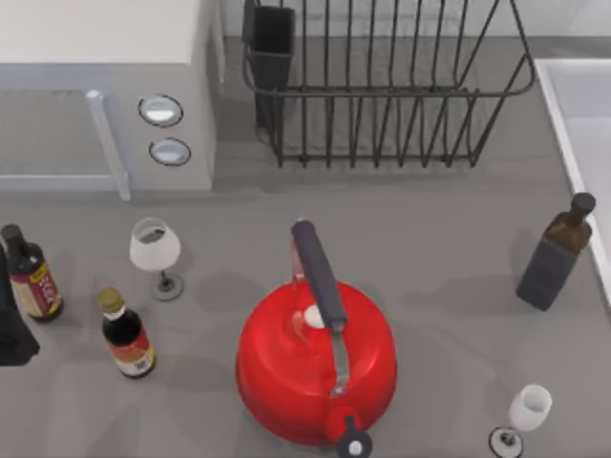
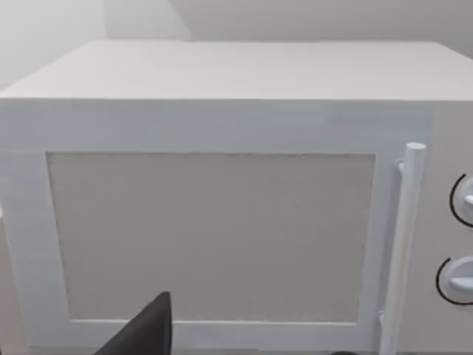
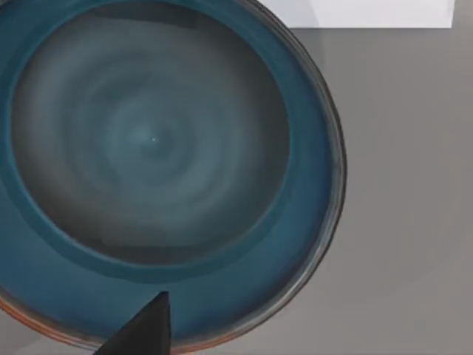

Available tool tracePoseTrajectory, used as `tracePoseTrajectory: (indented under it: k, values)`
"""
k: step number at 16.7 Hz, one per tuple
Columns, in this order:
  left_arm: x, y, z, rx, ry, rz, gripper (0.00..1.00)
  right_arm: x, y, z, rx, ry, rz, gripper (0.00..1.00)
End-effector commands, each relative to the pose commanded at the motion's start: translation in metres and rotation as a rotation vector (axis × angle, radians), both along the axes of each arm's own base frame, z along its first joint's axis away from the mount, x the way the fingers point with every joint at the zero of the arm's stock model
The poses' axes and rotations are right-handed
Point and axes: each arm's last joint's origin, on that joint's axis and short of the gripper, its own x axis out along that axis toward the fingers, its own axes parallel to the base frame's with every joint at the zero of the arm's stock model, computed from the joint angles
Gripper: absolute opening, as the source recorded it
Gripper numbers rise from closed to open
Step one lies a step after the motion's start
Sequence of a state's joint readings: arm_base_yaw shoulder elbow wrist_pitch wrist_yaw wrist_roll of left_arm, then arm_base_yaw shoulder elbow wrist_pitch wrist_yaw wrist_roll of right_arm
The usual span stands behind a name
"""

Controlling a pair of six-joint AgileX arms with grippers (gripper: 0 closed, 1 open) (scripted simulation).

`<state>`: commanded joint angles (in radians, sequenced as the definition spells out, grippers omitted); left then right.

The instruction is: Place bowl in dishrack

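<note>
The bowl (image 3: 155, 140) lies close under my right wrist camera, blue inside with a thin reddish-orange rim, resting on the grey surface. A dark tip of my right gripper (image 3: 140, 334) hangs just over the bowl's near rim. The dishrack (image 1: 382, 93), black wire with a flared rim and a dark rectangular cup (image 1: 272, 43) at its left corner, stands at the back of the table. My left arm (image 1: 14, 329) is parked at the table's left edge, its gripper (image 2: 144, 333) facing the microwave door.
A white microwave (image 1: 105, 86) fills the back left. A big red kettle (image 1: 315, 372) sits front centre. Two wine glasses (image 1: 155, 246) (image 1: 527, 410) and three dark bottles (image 1: 33, 277) (image 1: 126, 336) (image 1: 556, 256) stand around. A white ledge (image 1: 587, 114) borders the right.
</note>
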<state>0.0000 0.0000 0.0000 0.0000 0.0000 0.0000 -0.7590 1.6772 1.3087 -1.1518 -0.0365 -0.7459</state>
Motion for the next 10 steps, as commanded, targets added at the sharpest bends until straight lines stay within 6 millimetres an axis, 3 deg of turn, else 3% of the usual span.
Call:
tracePoseTrajectory:
  k: [7, 10]
  values:
    - [0.0, 0.0, 0.0, 0.0, 0.0, 0.0, 1.0, 0.001, -0.002, -0.001, 0.006, 0.006, 0.003, 1.0]
    - [0.0, 0.0, 0.0, 0.0, 0.0, 0.0, 1.0, 0.003, -0.003, -0.021, 0.011, 0.01, 0.0, 1.0]
